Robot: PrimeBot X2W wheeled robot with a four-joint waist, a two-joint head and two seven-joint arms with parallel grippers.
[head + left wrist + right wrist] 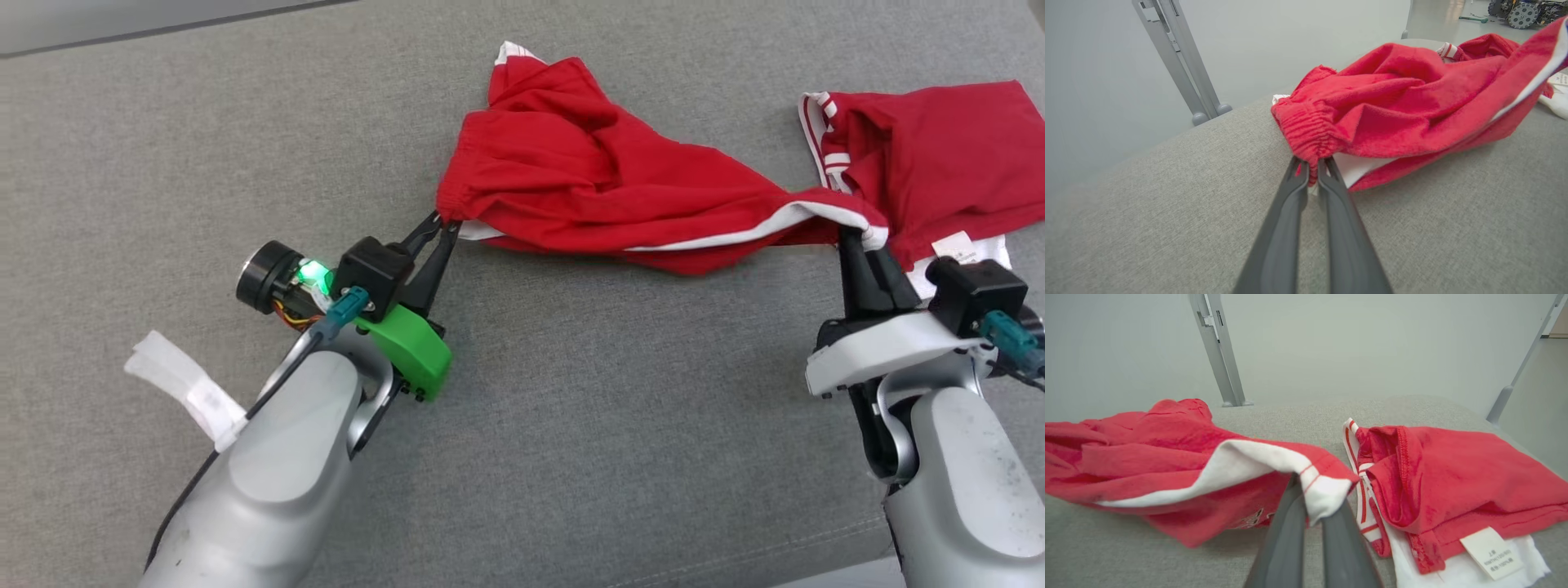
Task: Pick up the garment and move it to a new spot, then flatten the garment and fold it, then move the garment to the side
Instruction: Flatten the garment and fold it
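While our left gripper [446, 224] pinches the waistband [1310, 130] and our right gripper [861, 241] pinches the white hem [1327, 492], we hold the garment [571, 180] stretched crosswise between them.

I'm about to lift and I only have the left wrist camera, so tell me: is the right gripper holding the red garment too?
Observer: Yes. The right gripper is shut on the red garment by its white-trimmed hem, at the opposite end from the left gripper.
Operator: Is the cloth taut between them?
Observer: No. In the head view its middle sags onto the grey cushion.
Operator: Anything else near the right gripper?
Observer: A second red garment lies flat right beside it, with a white label facing up.
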